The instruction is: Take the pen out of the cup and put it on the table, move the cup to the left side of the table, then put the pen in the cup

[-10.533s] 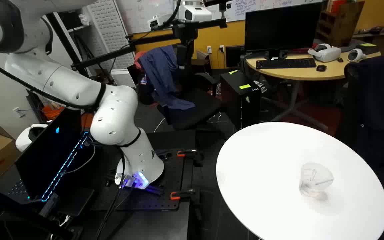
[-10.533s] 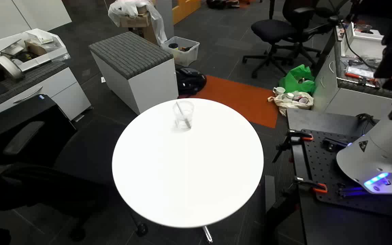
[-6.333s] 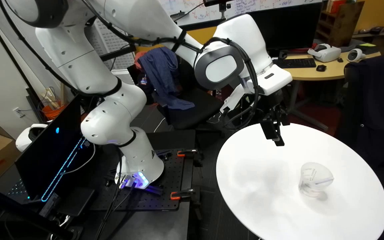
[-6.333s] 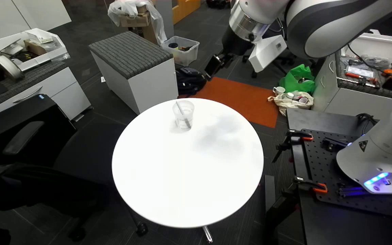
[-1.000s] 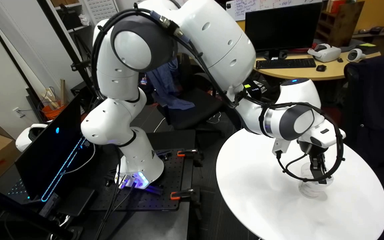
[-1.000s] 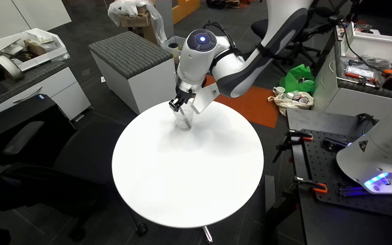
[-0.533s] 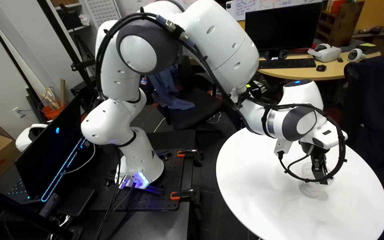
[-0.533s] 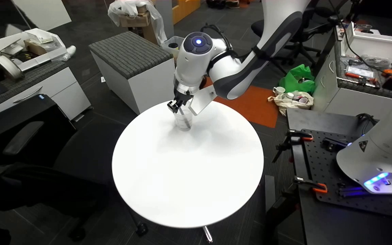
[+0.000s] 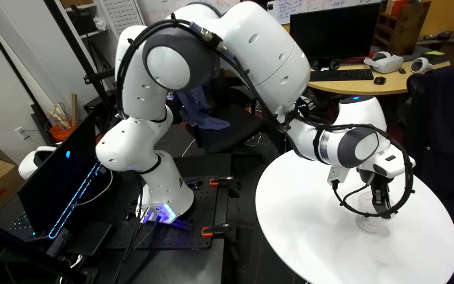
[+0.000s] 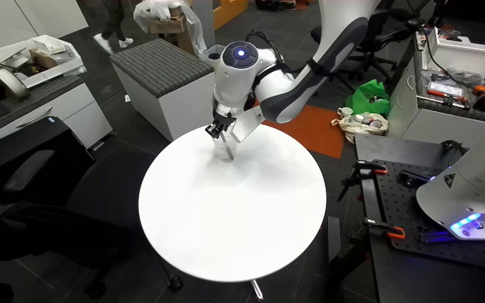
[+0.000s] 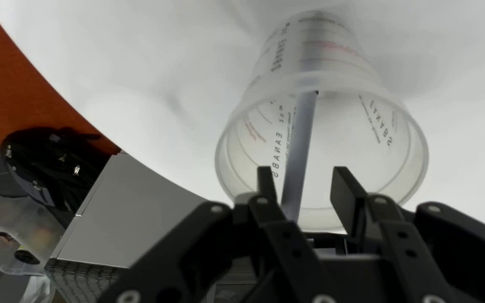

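The clear cup [image 11: 354,139] stands upright on the white round table [image 10: 234,219]; both exterior views show the cup [image 10: 219,152]. Inside it leans the grey-lilac pen [image 11: 299,155], its upper part rising past the rim. My gripper [image 11: 303,170] is over the cup's mouth, jaws parted, with the pen running between them. The pen lies closer to the left-hand finger of the wrist view; a wide gap separates it from the right-hand finger [image 11: 345,198]. Its top end is hidden behind the gripper. In an exterior view the gripper [image 9: 384,213] covers the pen.
A cable loop [image 9: 402,197] hangs from the wrist beside the cup. Past the table edge stands a white cabinet [image 10: 190,103] with a grey top. A black chair [image 10: 95,185] is close to the table. A person's legs [image 10: 114,21] show in the background.
Over the last second my gripper has moved slightly away from the robot base, and the cup has slid a little the same way. Before that, the arm came over the table to the cup.
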You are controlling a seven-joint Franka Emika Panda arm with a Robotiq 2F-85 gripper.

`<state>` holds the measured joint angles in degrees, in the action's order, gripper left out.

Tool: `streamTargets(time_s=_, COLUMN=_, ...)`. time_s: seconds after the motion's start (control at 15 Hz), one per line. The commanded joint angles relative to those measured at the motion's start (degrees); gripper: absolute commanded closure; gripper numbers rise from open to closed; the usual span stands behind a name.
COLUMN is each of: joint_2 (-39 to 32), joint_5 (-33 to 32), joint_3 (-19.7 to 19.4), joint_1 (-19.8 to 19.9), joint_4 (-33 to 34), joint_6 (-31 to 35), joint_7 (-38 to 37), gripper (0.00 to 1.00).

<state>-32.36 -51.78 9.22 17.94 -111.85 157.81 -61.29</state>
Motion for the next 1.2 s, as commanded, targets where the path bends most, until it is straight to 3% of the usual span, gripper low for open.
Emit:
streamTargets(time_s=0.0, joint_2=0.27, joint_5=6.22, joint_3=-7.21, joint_1=-7.61, joint_4=1.07, joint_6=-0.09, joint_7=2.36, gripper=0.89)
streamTargets(time_s=0.07, joint_2=0.34, joint_5=7.68, joint_3=-8.23, joint_1=-8.64, joint_4=1.00, joint_6=-0.20, joint_7=2.66, gripper=0.98)
streamTargets(time_s=0.13, joint_2=0.52, joint_5=9.67, joint_3=-10.42, joint_1=-10.78, joint_4=0.84, joint_6=-0.37, joint_7=3.45, gripper=1.00)
streamTargets(time_s=0.6, joint_2=2.63, joint_5=16.35, joint_3=-20.86, joint_1=-22.64, joint_4=-1.34, joint_6=-0.94, joint_7=3.21, gripper=0.97)
streamTargets(time_s=1.13, joint_2=9.90, joint_5=14.39, joint_3=-27.48, joint_1=-29.22, joint_4=-6.83, joint_6=-4.64, joint_7=0.84, gripper=0.97)
